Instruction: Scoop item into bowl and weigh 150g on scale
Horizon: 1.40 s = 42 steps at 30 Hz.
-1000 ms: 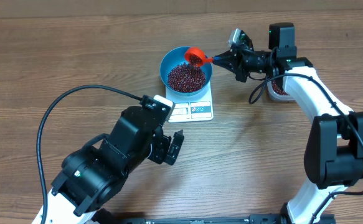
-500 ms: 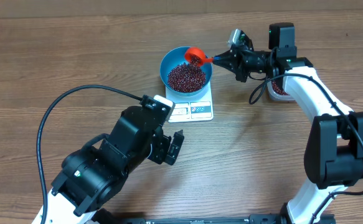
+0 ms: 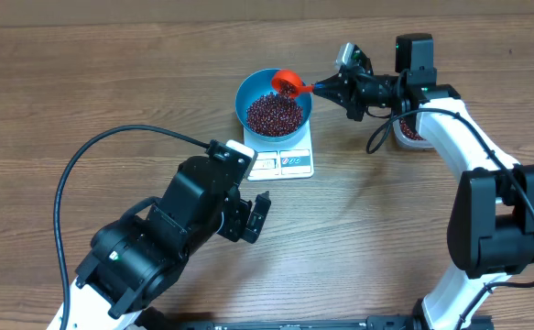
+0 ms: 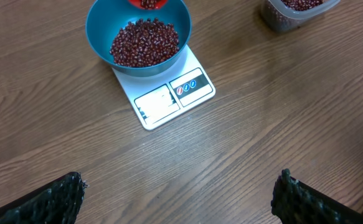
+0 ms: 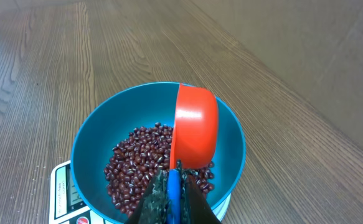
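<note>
Closed right gripper (image 3: 321, 88) clamping red scoop (image 3: 288, 82), tilted over beans (image 3: 274, 113) in blue bowl (image 3: 243, 99) atop white scale (image 3: 294, 162). Left gripper (image 3: 254, 218) wide open near scale, above wooden table (image 3: 111, 73).

Left arm (image 3: 152, 247) bulky matte black, looping black cable (image 3: 91, 150); right arm (image 3: 457, 136) white links, black joints; left pincer (image 3: 248, 218) fingers (image 4: 55, 200) knobbly black.

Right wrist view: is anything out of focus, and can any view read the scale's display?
Right wrist view: scoop and bowl are sharp, only the near fingers look soft. Left wrist view: the scale is sharp, but its display is too pale to read. Overhead view: too small.
</note>
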Motion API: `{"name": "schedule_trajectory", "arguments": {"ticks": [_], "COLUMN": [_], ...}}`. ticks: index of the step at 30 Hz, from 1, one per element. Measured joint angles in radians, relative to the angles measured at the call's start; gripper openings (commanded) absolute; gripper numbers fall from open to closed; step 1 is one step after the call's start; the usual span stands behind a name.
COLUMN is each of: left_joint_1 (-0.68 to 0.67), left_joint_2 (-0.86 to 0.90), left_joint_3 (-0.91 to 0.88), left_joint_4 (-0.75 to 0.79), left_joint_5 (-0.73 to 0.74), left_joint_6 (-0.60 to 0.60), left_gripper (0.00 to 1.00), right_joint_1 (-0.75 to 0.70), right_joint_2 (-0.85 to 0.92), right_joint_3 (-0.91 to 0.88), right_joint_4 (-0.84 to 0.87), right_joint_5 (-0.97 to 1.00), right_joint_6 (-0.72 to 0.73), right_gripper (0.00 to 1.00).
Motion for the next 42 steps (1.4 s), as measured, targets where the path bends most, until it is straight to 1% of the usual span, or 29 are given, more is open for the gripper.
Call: {"name": "schedule_trajectory", "arguments": {"ticks": [17, 25, 33, 42], "left_joint_1": [0.0, 0.0, 0.0, 0.0], "left_joint_2": [0.0, 0.0, 0.0, 0.0], "left_joint_3": [0.0, 0.0, 0.0, 0.0], "left_joint_4": [0.0, 0.0, 0.0, 0.0], "left_joint_5": [0.0, 0.0, 0.0, 0.0], "left_joint_6": [0.0, 0.0, 0.0, 0.0], "left_gripper": [1.0, 0.99, 0.99, 0.99], "right_joint_1": [0.0, 0.0, 0.0, 0.0], "right_joint_2": [0.0, 0.0, 0.0, 0.0], "right_joint_3": [0.0, 0.0, 0.0, 0.0], "right_joint_4": [0.0, 0.008, 0.007, -0.008], "right_joint_5": [0.0, 0.0, 0.0, 0.0], "right_joint_6": [-0.005, -0.045, -0.131, -0.157], "right_gripper": [0.04, 0.04, 0.04, 0.04]}}
